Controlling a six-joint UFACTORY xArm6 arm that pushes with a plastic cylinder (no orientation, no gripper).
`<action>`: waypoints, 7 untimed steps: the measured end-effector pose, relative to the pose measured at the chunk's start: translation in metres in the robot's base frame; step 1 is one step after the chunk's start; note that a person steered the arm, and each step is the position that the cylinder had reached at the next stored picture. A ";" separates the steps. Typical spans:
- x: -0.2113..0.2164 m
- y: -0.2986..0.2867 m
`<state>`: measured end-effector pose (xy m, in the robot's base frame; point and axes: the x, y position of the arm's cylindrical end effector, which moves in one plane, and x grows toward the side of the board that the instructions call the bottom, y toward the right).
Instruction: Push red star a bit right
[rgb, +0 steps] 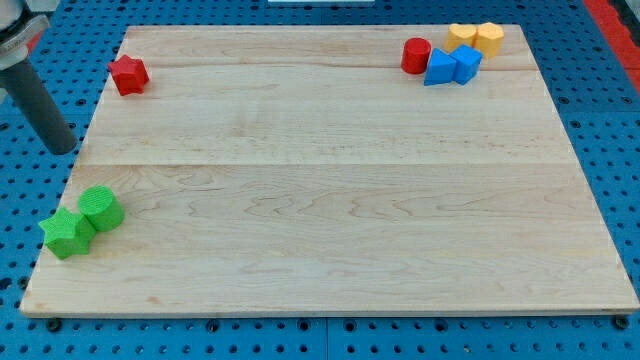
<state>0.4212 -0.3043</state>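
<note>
No writing, labels, brands, numbers or signs can be read anywhere: the wooden board, the coloured blocks and the blue pegboard around it all carry none.

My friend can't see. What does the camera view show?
My tip sits off the wooden board's left edge, below-left of the red star. Two green blocks touch at lower left; red, blue and yellow blocks cluster at top right.

High oblique view over board
</note>
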 end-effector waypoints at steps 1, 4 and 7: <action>0.000 0.000; -0.062 0.000; -0.139 0.083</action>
